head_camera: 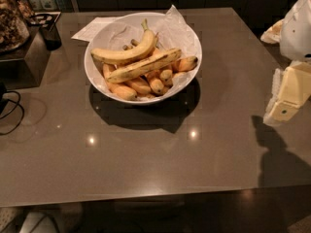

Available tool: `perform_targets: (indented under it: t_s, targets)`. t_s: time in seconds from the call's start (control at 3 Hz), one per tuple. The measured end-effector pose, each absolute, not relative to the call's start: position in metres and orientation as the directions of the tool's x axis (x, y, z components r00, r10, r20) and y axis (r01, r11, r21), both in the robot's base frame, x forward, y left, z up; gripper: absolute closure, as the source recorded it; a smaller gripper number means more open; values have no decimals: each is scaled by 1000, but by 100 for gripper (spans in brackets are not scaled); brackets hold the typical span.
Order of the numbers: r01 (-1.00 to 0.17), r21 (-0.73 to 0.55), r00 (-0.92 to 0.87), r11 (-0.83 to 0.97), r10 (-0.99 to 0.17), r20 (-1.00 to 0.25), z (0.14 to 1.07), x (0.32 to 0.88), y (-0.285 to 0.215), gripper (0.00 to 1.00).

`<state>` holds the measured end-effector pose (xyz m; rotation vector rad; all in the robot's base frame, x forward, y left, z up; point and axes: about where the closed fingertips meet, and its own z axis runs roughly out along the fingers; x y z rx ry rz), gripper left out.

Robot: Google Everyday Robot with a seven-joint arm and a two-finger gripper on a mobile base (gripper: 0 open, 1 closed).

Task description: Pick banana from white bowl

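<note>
Camera view of a brown, glossy counter with the white bowl near its far middle and the end effector at the right edge of the view.

**Target.** The banana lies inside the bowl on top of the heap. It is long, nearly straight and streaked with dark brown. It rests across several short orange-yellow bananas, and a more curved long banana lies just behind it, close enough to appear touching.

**Key relation.** The banana lies well apart from the end effector, to the left in the view and somewhat farther back across the counter. Its long axis runs from lower left to upper right, so its upper, dark-tipped end is the end nearer the arm. Only this one arm is in view. A grasp across the midsection would call for the jaws to close crosswise to that slanted axis and to come from above, since the bowl wall blocks a low side approach.

**End effector.** It hangs above the counter's right margin, only partly in view. It holds nothing that can be seen, and how far open it is cannot be told.

**Surroundings.** Crinkled white paper lines the bowl and rises past the rim at the back right. A flat paper sheet lies behind the bowl, and a dark box and a looped cable occupy the left edge. Two ceiling lights reflect in the counter in an otherwise dim room.
</note>
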<state>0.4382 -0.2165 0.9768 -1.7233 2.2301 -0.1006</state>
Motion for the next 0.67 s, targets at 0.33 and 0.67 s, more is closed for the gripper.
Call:
perform_targets:
  t_s: [0.33,0.67]
  targets:
    - [-930,-248,-221,270,-953,-207,977,438,-216,0]
    - [-935,-249,-201,250,-957,-209,980,442,-211,0]
